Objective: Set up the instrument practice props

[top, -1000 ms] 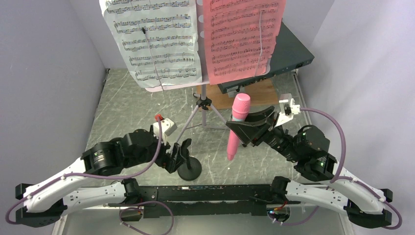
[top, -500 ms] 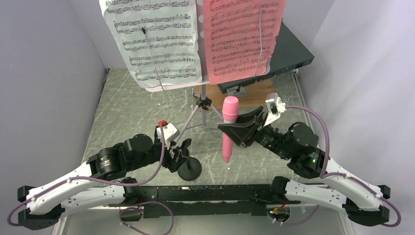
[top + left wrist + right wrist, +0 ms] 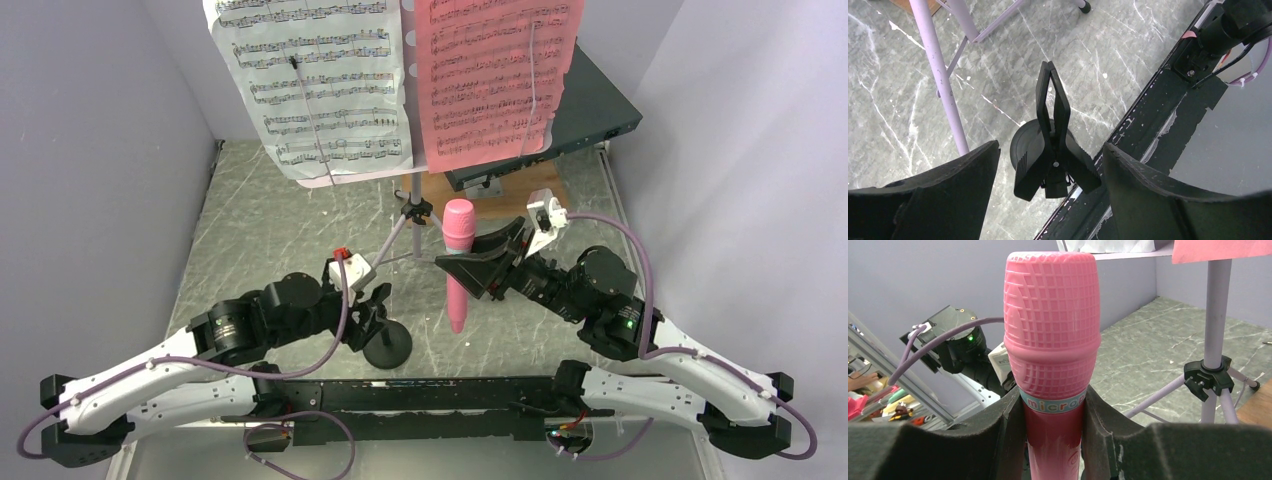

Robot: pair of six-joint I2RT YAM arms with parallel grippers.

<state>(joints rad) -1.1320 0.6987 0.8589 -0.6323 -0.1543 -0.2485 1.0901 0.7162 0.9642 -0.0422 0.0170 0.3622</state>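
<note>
R hand (image 3: 482, 270) w/ pink microphone (image 3: 458, 262) has shifted left vs 1 s ago, closer to small black round-based mic stand (image 3: 387, 345). Mic upright, clamped, off the counter (image 3: 270, 230). L hand (image 3: 371, 311) low, fingers spread either side of stand's clip, no contact.

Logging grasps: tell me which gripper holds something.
The right gripper, shut on the microphone; the left gripper is open either side of the mic stand.

2 sheets (image 3: 320, 90), 1 mic (image 3: 458, 225), 1 tripod (image 3: 417, 212).
</note>
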